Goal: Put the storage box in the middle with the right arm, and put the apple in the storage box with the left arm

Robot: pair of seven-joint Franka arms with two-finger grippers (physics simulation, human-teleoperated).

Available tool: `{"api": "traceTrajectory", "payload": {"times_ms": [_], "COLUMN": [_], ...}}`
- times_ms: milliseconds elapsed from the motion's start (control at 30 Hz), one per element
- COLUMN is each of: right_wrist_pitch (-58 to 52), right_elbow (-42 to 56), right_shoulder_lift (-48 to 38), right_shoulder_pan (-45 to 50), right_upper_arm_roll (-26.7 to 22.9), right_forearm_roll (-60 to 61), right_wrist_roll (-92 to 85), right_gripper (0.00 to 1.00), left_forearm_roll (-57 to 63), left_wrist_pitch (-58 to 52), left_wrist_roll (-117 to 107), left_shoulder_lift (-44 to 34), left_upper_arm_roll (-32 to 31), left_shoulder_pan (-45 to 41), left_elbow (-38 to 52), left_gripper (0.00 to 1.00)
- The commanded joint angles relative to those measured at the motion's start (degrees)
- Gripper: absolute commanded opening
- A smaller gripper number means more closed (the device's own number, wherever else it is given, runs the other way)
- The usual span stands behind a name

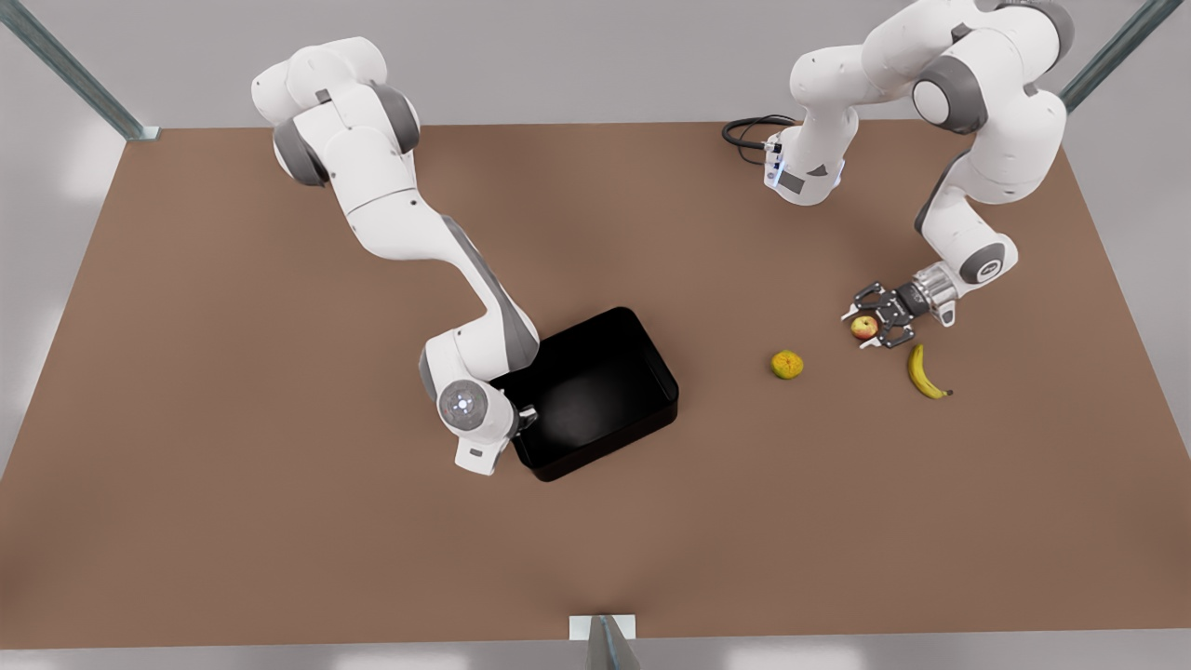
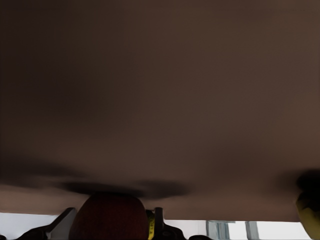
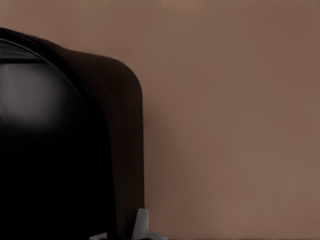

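The black storage box point(image 1: 595, 391) lies near the table's middle, turned at an angle. At its corner toward the front view's left, my right gripper point(image 1: 523, 416) is shut on the box wall point(image 3: 125, 150). One white fingertip point(image 3: 141, 222) presses the wall's outside; the other is lost in the dark inside. On the front view's right, the red-and-yellow apple point(image 1: 864, 327) rests on the table. My left gripper point(image 1: 861, 330) is low over the apple point(image 2: 107, 217), open, with a finger point(image 2: 60, 225) on each side.
An orange-yellow-green round fruit point(image 1: 787, 364) sits between the box and the apple. A yellow banana point(image 1: 926, 372) lies just beside the left gripper. A black cable point(image 1: 749, 130) loops at the table's far edge.
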Motion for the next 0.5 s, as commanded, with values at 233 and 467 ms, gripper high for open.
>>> {"api": "traceTrajectory", "payload": {"times_ms": [233,467], "right_wrist_pitch": [1.67,-9.48], "right_elbow": [0.0,0.18], "right_shoulder_lift": [0.13,-10.32], "right_shoulder_pan": [-0.09,-1.84], "right_upper_arm_roll": [0.26,0.26], "right_forearm_roll": [0.0,-0.17], "right_wrist_roll": [-0.06,-0.41], "right_gripper": [1.0,1.0], "left_forearm_roll": [-2.13,-2.13], "left_wrist_pitch": [-0.97,-1.75], "left_wrist_roll": [-0.18,-1.05], "left_shoulder_lift": [0.19,-0.51], "left_upper_arm_roll": [0.0,0.26], "left_shoulder_pan": [0.0,0.09], "left_elbow": [0.06,0.06], "left_gripper": [0.51,0.25]}}
